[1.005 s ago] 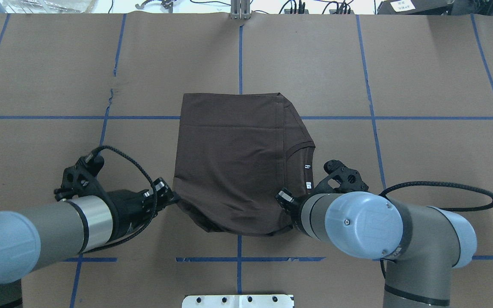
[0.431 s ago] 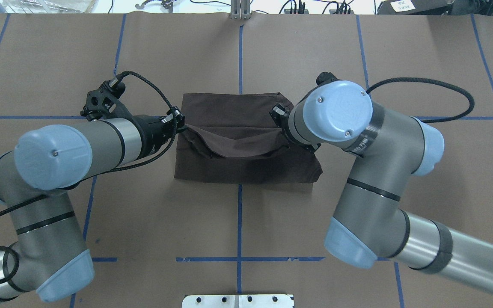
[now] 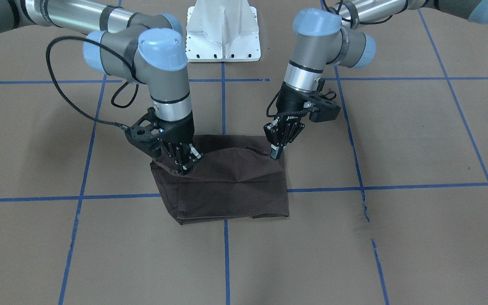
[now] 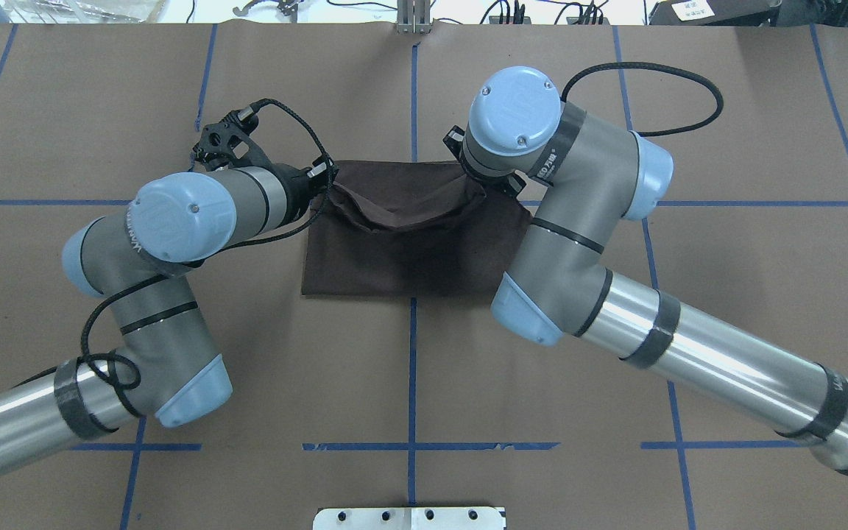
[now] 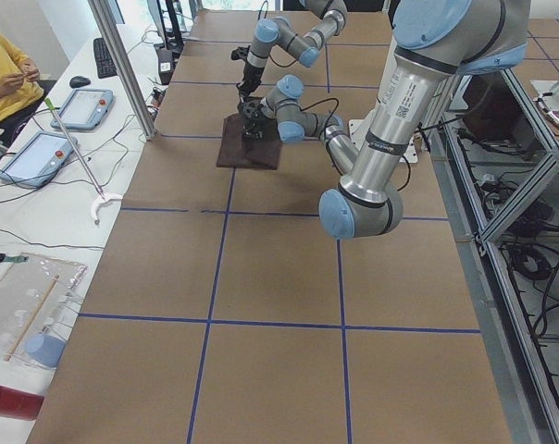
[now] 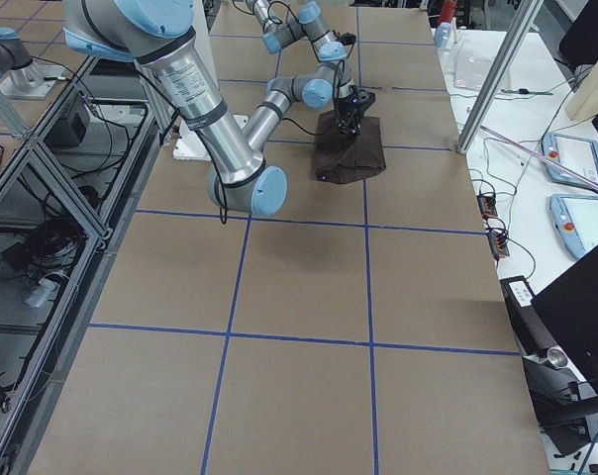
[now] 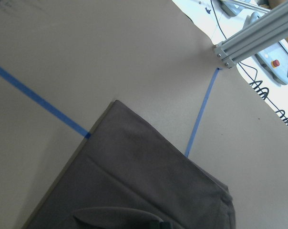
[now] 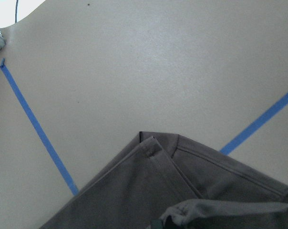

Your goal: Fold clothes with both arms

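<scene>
Entry: T-shirt [image 3: 231, 190], dark brown, lies folded into a rough rectangle on the bench [image 3: 396, 237]. It is straight out in front of the pedestal base [image 3: 223, 29], well apart from it, on the centre tape line that runs out from the base.

You have one layer lifted off the rest. Its edge sags in a shallow curve between the two claws, and the layers below lie flat on the bench. In the overhead view the lifted edge hangs over the part of the T-shirt farther from the pedestal base.

Left claw [image 3: 274, 153]: fingers drawn narrow, pinching the lifted edge at the corner on the base's left side. Right claw [image 3: 184, 166]: fingers likewise closed on the cloth, at the corner on the base's right side. From overhead the right claw is hidden under its own wrist, so you read it from the front-facing view.

Both wrist views look down on folded cloth. The right one shows a stitched hem at a corner, and both show bare bench beyond.

Left arm [image 4: 174, 221] and right arm [image 4: 564, 191] both reach out from the pedestal base, elbows bent outward, wrists turned in toward the T-shirt.

The bench is covered in brown paper, gridded with blue tape lines [image 3: 112, 197]. One line passes under the T-shirt, crosswise to the base.

Beyond the bench edge opposite the pedestal base, an operator [image 5: 2, 79] in yellow sits at a white table.
</scene>
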Controlling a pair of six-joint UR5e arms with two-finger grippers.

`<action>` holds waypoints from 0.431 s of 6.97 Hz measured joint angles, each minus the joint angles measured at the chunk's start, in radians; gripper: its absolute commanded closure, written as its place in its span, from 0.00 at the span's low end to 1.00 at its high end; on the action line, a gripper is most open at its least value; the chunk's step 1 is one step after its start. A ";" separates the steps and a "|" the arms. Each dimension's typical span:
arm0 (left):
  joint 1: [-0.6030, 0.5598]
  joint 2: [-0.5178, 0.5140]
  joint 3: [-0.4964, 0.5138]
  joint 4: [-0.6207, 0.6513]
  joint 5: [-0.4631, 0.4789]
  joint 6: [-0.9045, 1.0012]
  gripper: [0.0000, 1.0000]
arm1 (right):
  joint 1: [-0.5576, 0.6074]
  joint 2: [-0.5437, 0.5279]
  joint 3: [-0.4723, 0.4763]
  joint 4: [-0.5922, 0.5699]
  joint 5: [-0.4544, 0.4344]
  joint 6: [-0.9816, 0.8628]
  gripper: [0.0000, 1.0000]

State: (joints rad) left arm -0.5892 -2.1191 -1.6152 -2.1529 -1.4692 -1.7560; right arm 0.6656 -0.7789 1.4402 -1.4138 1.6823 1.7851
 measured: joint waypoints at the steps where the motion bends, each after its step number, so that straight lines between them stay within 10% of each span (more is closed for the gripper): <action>1: -0.057 -0.041 0.145 -0.082 0.000 0.091 0.00 | 0.053 0.061 -0.197 0.132 0.018 -0.106 0.00; 3: -0.142 -0.083 0.243 -0.129 -0.014 0.198 0.00 | 0.171 0.149 -0.362 0.247 0.100 -0.294 0.00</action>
State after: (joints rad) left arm -0.7314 -2.2020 -1.3720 -2.2823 -1.4831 -1.5583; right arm 0.8363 -0.6301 1.0782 -1.1665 1.7825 1.4913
